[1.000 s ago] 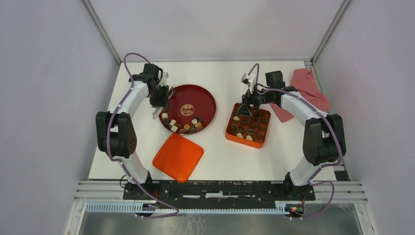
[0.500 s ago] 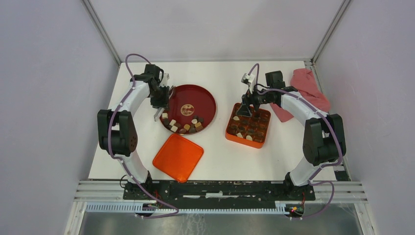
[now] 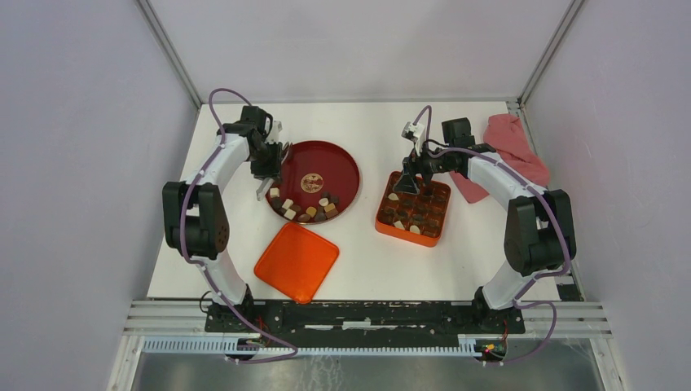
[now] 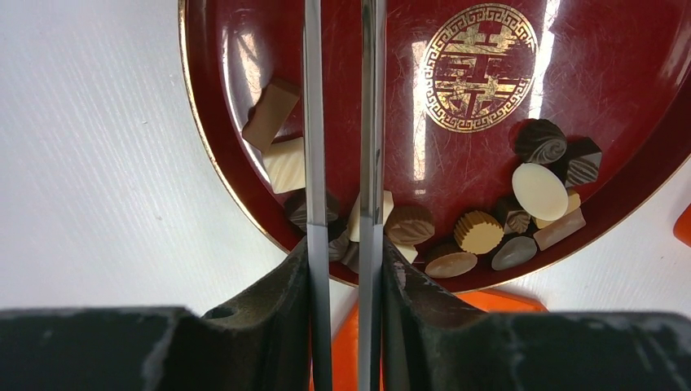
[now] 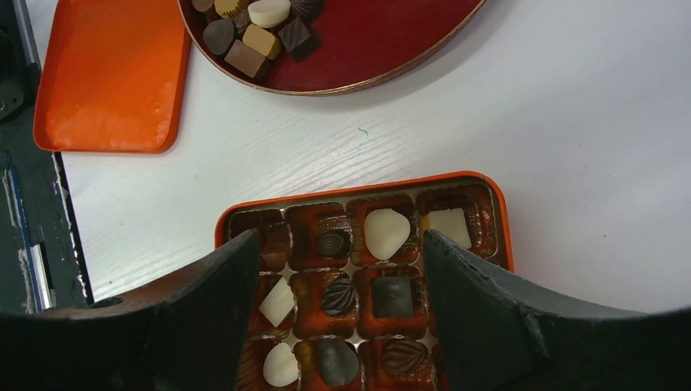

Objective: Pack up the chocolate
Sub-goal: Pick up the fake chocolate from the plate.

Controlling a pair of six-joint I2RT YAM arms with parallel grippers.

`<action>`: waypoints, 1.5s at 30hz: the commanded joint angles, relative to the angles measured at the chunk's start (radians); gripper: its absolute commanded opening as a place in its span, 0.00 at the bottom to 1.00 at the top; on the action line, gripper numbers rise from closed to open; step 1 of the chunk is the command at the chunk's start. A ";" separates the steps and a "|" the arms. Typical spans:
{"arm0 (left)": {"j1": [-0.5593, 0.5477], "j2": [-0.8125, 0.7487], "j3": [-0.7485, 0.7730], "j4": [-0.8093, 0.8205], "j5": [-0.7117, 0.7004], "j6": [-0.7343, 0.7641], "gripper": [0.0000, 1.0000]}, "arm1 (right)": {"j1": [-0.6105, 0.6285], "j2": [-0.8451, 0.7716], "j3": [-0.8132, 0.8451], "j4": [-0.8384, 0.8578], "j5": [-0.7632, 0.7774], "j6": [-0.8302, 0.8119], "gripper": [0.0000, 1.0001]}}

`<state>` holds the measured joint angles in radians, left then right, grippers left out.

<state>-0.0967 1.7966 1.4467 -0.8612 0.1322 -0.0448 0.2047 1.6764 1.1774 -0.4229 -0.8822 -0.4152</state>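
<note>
Partly hidden behind left gripper's fingers [image 4: 314, 122]: some chocolate [image 4: 295, 208]. Cut off beyond the fingertips: far rim of plate [image 4: 220, 65].

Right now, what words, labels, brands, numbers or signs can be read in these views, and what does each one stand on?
"囍": a gold sign inside a key-pattern ring, at the middle of the red plate.
In the top view the same sign is too small to read.
Nothing else: no writing shows on the chocolates or the orange box.

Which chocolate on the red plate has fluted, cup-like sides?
The round tan piece between the brown leaf-patterned one and the cream-white oval; only it has ridges all round its side.
</note>
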 commanded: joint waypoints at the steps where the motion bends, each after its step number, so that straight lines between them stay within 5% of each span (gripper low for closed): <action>1: 0.003 0.001 0.039 0.013 -0.011 -0.010 0.37 | -0.003 -0.036 -0.001 0.020 -0.022 0.003 0.79; 15: 0.002 0.003 0.043 0.004 -0.028 -0.004 0.39 | -0.002 -0.039 -0.005 0.023 -0.024 0.003 0.79; 25: 0.002 -0.042 0.042 -0.011 0.159 0.019 0.30 | -0.003 -0.035 -0.004 0.023 -0.024 0.003 0.79; 45: 0.030 -0.062 0.083 -0.080 -0.014 0.118 0.36 | -0.002 -0.040 -0.007 0.024 -0.027 0.001 0.79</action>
<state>-0.0731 1.7329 1.5059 -0.9085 0.1558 -0.0090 0.2047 1.6764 1.1755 -0.4194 -0.8829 -0.4152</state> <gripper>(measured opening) 0.360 0.787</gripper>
